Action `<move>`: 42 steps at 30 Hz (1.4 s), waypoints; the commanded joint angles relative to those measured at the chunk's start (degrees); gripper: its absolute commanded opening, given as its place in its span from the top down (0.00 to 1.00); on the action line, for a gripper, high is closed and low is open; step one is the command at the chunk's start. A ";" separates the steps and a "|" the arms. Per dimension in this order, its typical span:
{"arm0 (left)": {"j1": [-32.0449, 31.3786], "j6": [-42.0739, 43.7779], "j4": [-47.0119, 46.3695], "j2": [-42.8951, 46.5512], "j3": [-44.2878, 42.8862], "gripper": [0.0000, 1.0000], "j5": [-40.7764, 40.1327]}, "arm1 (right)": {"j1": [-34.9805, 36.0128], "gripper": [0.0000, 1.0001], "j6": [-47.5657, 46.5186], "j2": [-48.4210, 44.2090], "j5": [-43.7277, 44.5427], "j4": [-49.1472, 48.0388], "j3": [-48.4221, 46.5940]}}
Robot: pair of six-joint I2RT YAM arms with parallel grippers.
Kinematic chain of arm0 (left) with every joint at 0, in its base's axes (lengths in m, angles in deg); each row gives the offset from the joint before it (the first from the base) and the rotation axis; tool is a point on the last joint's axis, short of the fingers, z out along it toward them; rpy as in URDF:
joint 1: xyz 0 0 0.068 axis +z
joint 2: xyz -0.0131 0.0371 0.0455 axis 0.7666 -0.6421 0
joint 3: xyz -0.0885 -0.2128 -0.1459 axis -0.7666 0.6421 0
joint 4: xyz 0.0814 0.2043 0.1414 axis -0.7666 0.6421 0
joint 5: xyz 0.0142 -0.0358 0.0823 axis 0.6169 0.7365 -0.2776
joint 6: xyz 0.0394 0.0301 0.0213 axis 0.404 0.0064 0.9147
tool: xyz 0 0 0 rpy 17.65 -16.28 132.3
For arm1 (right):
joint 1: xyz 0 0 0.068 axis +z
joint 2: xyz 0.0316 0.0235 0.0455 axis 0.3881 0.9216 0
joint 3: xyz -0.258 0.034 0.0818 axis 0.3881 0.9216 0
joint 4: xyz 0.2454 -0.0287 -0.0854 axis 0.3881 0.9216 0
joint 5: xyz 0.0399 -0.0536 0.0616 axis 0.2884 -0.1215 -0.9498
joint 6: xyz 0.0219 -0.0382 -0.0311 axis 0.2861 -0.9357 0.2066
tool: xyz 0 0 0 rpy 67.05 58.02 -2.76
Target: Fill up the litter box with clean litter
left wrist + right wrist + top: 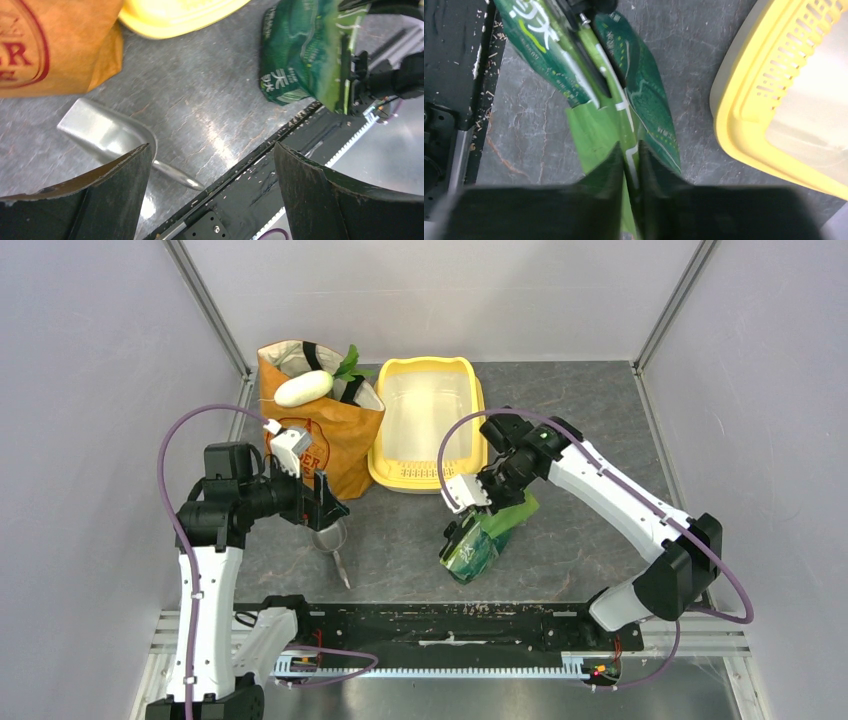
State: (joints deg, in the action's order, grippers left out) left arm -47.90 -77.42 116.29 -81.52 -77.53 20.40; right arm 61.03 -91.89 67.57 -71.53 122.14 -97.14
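Our right claw (630, 156) is pinched tight on an edge of the green foil bag (651, 100), near the middle of the surface (400, 550). The litter box (420, 476) lies at the far edge, just beyond that claw and apart from it, slotted end nearest. Our left claw (212, 150) gapes wide and empty above a scoop (107, 131) beside the orange paper bag (335, 440).

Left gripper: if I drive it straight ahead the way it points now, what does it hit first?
Likely bare table between its open fingers: the left gripper points down at it. The scoop lies just off to one side, so it might be clipped; depth is unclear.
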 commanded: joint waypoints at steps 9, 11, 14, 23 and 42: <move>-20.39 -12.63 -42.72 -5.34 6.11 0.09 9.81 | -10.10 1.00 5.87 -7.43 -4.81 2.11 2.83; -25.57 -11.50 -45.85 -10.05 4.98 0.12 7.66 | -10.09 1.00 7.12 -8.94 -5.93 1.03 3.97; -30.19 -11.26 -50.88 -16.03 3.88 0.18 3.71 | -10.08 1.00 8.44 -9.34 -6.31 0.69 4.21; -44.27 -5.91 -60.12 -25.23 5.42 0.20 1.94 | -10.07 1.00 10.73 -9.20 -6.36 0.50 4.91; -49.88 -9.39 -64.65 -27.54 9.34 0.53 -3.80 | -10.07 1.00 11.73 -7.98 -6.62 0.73 4.60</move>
State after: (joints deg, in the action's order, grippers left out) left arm -97.45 -85.81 56.33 -109.65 -68.59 18.74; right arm 50.74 -81.03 60.27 -74.50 124.26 -91.81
